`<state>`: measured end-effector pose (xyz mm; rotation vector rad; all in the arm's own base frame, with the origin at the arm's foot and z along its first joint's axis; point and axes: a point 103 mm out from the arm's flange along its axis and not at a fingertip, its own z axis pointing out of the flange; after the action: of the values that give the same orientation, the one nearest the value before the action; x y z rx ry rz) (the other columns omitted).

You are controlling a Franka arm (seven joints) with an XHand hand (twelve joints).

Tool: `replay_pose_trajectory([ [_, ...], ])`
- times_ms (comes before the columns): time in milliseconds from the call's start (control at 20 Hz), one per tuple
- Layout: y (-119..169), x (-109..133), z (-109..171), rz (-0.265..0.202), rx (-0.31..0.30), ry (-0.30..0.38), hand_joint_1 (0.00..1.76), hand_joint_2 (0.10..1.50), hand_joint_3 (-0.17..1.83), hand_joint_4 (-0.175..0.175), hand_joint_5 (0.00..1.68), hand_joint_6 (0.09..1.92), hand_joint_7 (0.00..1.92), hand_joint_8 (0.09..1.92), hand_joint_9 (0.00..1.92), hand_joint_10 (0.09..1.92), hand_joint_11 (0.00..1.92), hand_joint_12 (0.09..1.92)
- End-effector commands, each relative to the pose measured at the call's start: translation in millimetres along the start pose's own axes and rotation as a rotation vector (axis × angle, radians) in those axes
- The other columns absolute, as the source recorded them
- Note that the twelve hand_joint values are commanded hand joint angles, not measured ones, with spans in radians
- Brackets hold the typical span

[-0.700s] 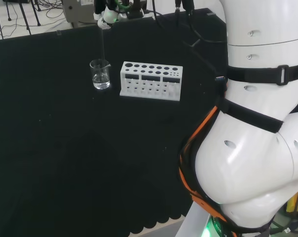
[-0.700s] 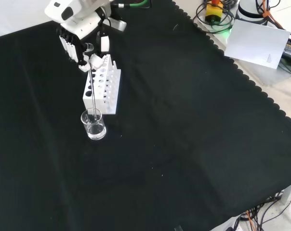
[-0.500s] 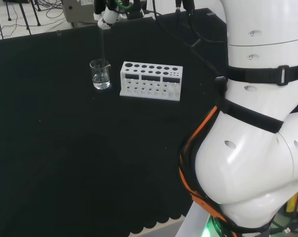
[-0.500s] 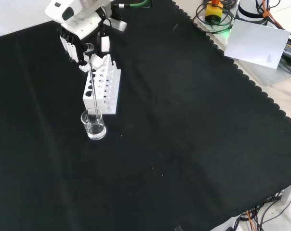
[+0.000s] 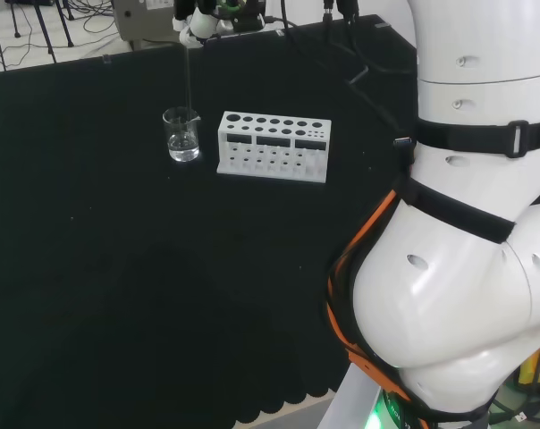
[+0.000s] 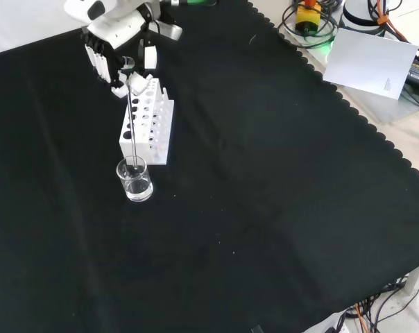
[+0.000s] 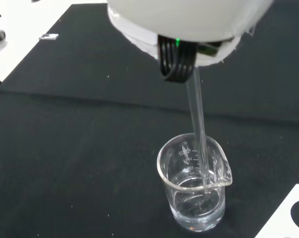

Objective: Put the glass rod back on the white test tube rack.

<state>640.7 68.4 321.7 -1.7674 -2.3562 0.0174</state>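
- Black cloth (image 5: 118,268) covers your bench in the head view — a clear beaker (image 5: 181,135) with some liquid stands just left of the white test tube rack (image 5: 274,147), close but apart. Your hand (image 5: 198,18) is at the far edge, above the beaker, and the glass rod (image 5: 187,76) hangs nearly upright from it down toward the beaker's mouth.
- From the front view you see the hand (image 6: 116,41) at the top, fingers curled around the rod's upper end. The rod (image 6: 130,118) runs down past the rack (image 6: 147,121), its lower tip inside the beaker (image 6: 134,179), which stands on the nearer side of the rack.
- At the wrist view the rod (image 7: 198,129) drops from the hand's underside (image 7: 189,29) into the beaker (image 7: 195,191) — its tip sits near the spout side, at the liquid. A white corner of the rack (image 7: 288,218) shows beside the beaker.
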Motion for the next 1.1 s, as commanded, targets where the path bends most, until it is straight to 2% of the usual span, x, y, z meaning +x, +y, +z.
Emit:
replay_pose_trajectory([
  [50,-6.5,1.2,-12.5,0.007,-0.023,0.005,1.33,0.56,0.82,-0.175,1.35,0.33,1.35,0.87,1.85,0.75,1.44,0.98],
  [550,-25.7,-9.5,-48.5,0.032,-0.077,0.010,1.33,0.56,0.81,-0.175,1.35,0.33,1.35,0.87,1.85,0.75,1.44,0.98],
  [1100,-46.0,-50.9,-59.3,0.114,-0.090,0.015,1.33,0.56,0.81,-0.175,1.35,0.33,1.35,0.87,1.85,0.75,1.44,0.98],
])
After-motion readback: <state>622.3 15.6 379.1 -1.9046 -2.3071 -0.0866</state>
